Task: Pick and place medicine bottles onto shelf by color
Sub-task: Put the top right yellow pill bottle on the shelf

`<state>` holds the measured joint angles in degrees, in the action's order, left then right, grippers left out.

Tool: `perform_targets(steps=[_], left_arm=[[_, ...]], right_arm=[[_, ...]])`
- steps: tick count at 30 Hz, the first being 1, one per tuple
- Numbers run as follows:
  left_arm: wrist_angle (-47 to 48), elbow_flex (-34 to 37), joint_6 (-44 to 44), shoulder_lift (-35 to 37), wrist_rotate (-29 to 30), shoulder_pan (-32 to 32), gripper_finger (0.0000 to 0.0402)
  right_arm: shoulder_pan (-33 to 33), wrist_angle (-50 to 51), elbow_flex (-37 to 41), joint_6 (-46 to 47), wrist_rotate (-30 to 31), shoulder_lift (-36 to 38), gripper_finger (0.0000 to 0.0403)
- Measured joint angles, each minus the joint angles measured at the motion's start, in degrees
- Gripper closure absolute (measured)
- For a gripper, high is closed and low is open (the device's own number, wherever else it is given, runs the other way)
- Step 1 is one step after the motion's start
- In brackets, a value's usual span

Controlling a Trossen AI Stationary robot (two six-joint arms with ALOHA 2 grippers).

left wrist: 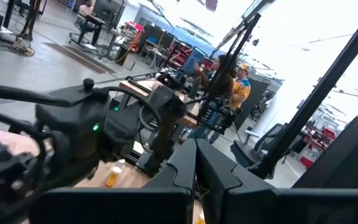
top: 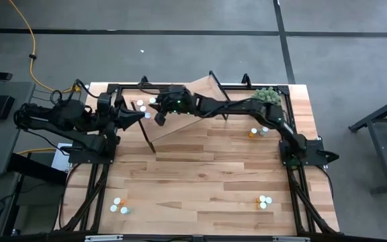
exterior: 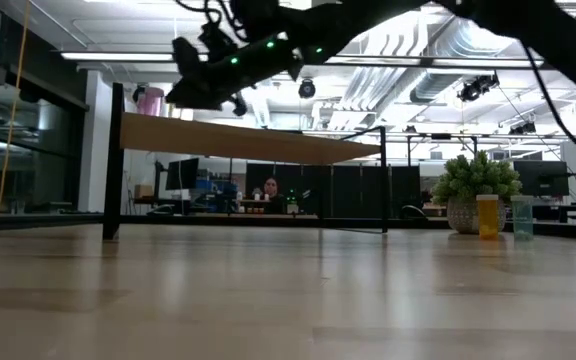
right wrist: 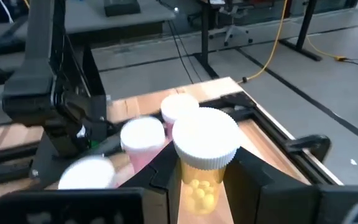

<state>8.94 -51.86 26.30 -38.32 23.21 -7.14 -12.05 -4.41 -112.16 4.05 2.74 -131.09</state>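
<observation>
My right gripper (right wrist: 204,186) is shut on a yellow medicine bottle (right wrist: 199,180) with a white cap. It reaches across from the table's right and hovers over the left end of the shelf (top: 197,94), a light-wood plank on black legs (exterior: 268,143). Just beyond the held bottle stand pink bottles with white caps (right wrist: 143,140). My left gripper (top: 143,115) is shut, holds nothing, and points level toward the shelf's left end. An orange bottle (exterior: 487,215) and a teal bottle (exterior: 521,217) stand on the table at the far right. My right gripper pinches the yellow bottle's body (right wrist: 197,190) between its two fingers, just under the white cap (right wrist: 206,138). The fingers come nearly level from the table's right, tipped slightly down. The bottle stands upright in the hold; its bottom shows between the fingers.
A fuzzy green plant (top: 267,96) sits at the far right corner. Small groups of bottles stand near the front left (top: 117,204) and front right (top: 264,200) of the table. Black frame rails run along the table's edges. People sit in the room beyond.
</observation>
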Motion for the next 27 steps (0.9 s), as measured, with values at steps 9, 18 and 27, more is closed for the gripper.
perform_targets(steps=[9,18,27], left_arm=[[-0.6,0.0,0.0,0.0,0.0,0.0,0.0402],[-0.8,0.0,0.0,0.0,0.1,0.0,0.0402],[-1.5,0.0,0.0,0.0,0.1,0.0,0.0401]], right_arm=[[-0.1,0.2,-4.3,-0.6,1.5,-3.8,0.0320],[-0.1,3.8,-4.3,-1.4,4.3,-3.8,0.0320],[-0.1,3.3,-4.3,-1.1,6.0,-3.8,0.0320]])
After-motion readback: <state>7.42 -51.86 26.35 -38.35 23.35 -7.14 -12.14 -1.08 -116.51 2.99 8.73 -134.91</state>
